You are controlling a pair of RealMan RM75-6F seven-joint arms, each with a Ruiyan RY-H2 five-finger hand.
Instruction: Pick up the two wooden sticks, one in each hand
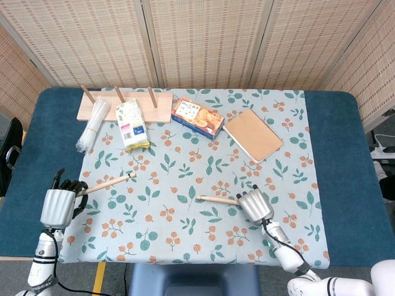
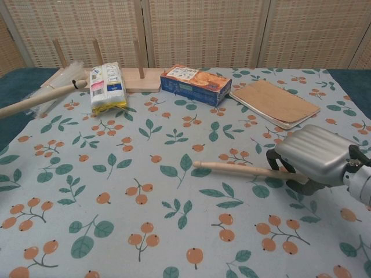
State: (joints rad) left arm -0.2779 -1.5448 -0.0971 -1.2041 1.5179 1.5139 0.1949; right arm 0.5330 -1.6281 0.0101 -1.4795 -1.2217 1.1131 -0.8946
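My left hand (image 1: pixel 58 205) grips one wooden stick (image 1: pixel 108 183) at the table's front left, the stick's free end pointing right and raised off the cloth. In the chest view that stick (image 2: pixel 37 98) juts in from the left edge; the left hand itself is out of that frame. My right hand (image 1: pixel 254 204) holds the second wooden stick (image 1: pixel 217 199) at the front right, fingers curled around its near end. Seen from the chest, this stick (image 2: pixel 237 169) points left from the right hand (image 2: pixel 316 156) and hovers just above the leaf-print cloth.
At the back stand a wooden peg board (image 1: pixel 124 104), a bundle of clear straws (image 1: pixel 92 123), a snack packet (image 1: pixel 131 123), a biscuit box (image 1: pixel 197 116) and a brown notebook (image 1: pixel 252 134). The patterned cloth (image 1: pixel 185 160) covers the blue table (image 1: pixel 345 160).
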